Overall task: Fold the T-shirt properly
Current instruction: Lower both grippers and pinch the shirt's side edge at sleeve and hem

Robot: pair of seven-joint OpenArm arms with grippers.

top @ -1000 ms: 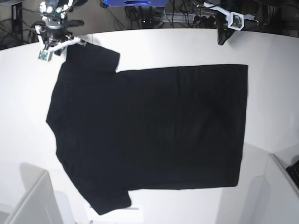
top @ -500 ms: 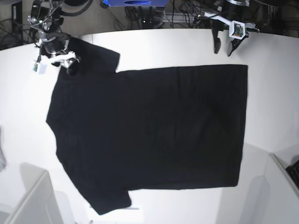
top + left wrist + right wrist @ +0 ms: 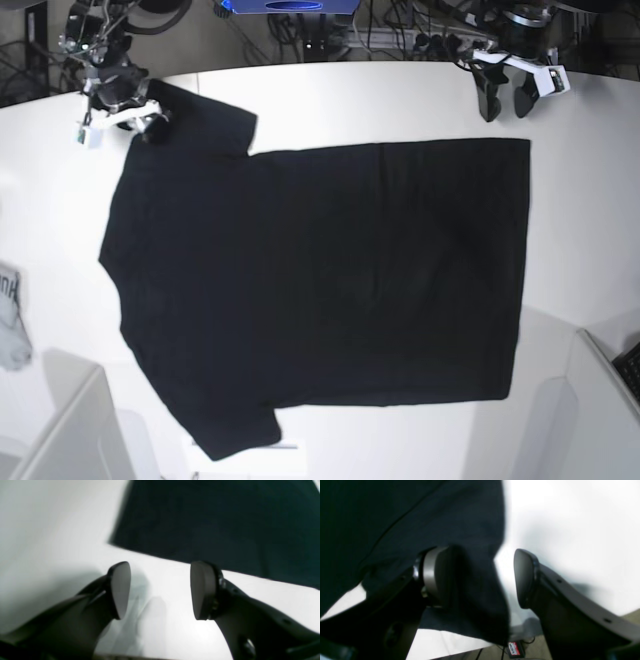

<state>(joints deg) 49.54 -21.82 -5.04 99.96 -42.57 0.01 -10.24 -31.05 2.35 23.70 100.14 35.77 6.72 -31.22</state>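
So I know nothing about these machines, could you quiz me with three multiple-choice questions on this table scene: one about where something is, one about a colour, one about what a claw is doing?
1. Where is the left gripper?
A. over bare table just beyond a corner of the T-shirt
B. resting mid-shirt
C. under the table

2. What colour is the side of the shirt that faces up?
A. white
B. plain black
C. red

3. How does the right gripper stand?
A. clamped shut on nothing
B. out of sight
C. jaws apart, with the sleeve edge below them

Answers:
1 A, the left wrist view shows only white table between its fingers, with the shirt's corner just ahead.
2 B, the base view shows an unbroken black surface.
3 C, the right wrist view shows dark cloth lying below the gap between its two spread fingers.
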